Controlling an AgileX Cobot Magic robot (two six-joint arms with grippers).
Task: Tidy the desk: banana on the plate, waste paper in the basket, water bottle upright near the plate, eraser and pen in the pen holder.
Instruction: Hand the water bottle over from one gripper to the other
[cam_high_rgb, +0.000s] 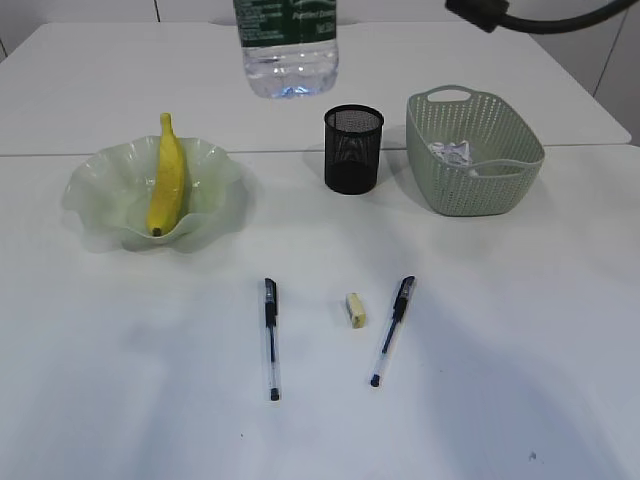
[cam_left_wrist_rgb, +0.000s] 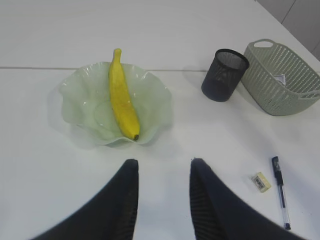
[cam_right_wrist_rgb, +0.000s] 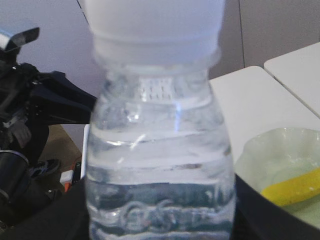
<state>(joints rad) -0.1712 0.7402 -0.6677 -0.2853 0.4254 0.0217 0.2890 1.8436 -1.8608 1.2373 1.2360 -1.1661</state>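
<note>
Clear plastic water bottle (cam_high_rgb: 287, 48) hung above the white worktop (cam_high_rgb: 120, 380), clamped in the right pincer (cam_right_wrist_rgb: 160, 220), probably awaiting an upright spot near the green ruffled plate (cam_high_rgb: 100, 180); left pincer (cam_left_wrist_rgb: 162, 167) hovered open, empty.

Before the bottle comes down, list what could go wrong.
1. The water bottle hangs in the air above the front of the desk, held by the right gripper; a slipping grip would drop it well in front of the pen holder.
2. Set down too close, it could knock the plate with the banana.
3. Released tilted, it may topple.
</note>
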